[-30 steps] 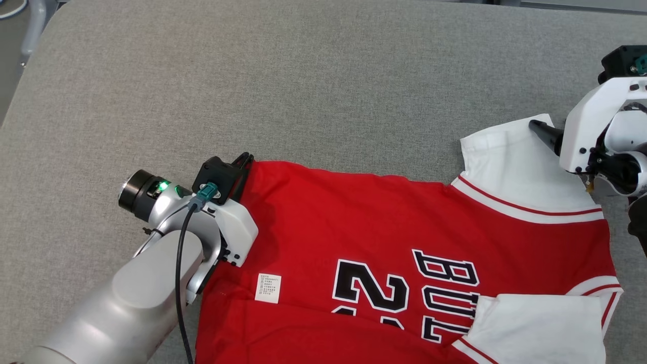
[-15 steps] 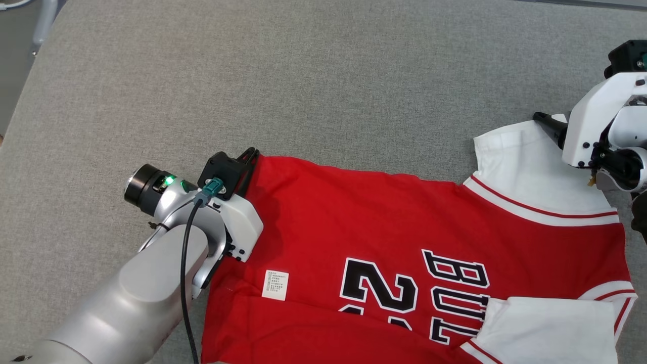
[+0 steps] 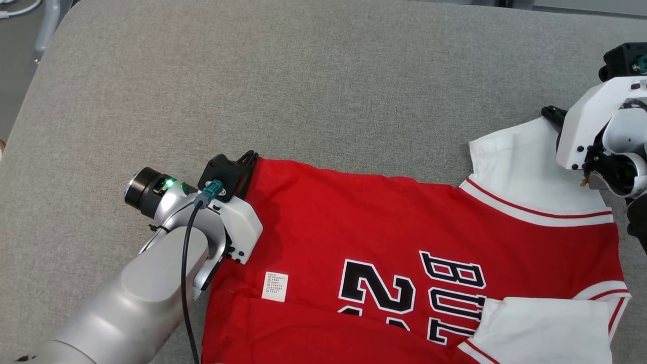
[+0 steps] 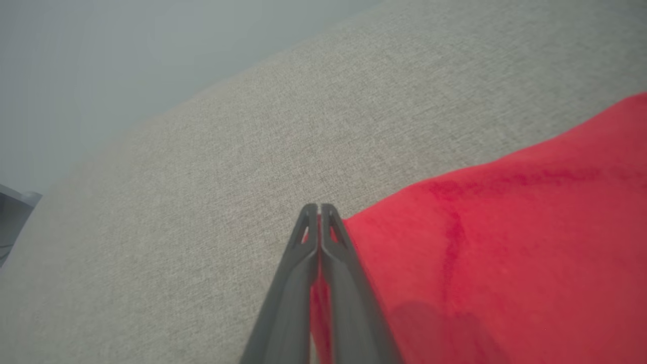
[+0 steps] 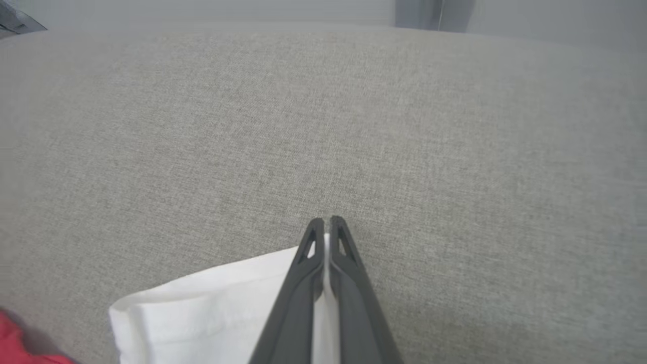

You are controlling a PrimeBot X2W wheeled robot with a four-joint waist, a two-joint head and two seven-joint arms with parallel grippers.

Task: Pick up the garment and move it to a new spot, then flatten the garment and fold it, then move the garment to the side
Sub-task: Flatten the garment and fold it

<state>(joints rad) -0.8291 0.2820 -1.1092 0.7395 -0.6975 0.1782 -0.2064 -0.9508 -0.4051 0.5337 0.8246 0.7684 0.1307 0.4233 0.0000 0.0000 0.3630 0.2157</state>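
1. Left wrist view: my left gripper (image 4: 319,207) is pinched tight on the red edge of the garment (image 4: 505,242). A sliver of red shows between the two fingers lower down. In the head view the wrist housing covers most of that pinch.
2. Right wrist view: my right gripper (image 5: 328,220) is closed on the white sleeve (image 5: 212,303), with white cloth in the slit between the fingers. The tips reach just past the sleeve's edge, over bare grey.
3. Head view gives the layout. The garment (image 3: 384,217) lies flat at the near edge of the grey fabric tabletop (image 3: 303,76), toward its right side, and runs off the bottom of the frame. It has a red body with black-and-white lettering. A second sleeve (image 3: 541,328) is folded over the red near the right corner.
4. A small white label (image 3: 275,287) sits on the red. A black cable (image 3: 184,283) runs along my left forearm, which covers the garment's near left edge.
5. Pose: my left arm slants in from the near left, fingers at the garment's far left corner. My right wrist stands at the right edge, with the fingers low on the sleeve.
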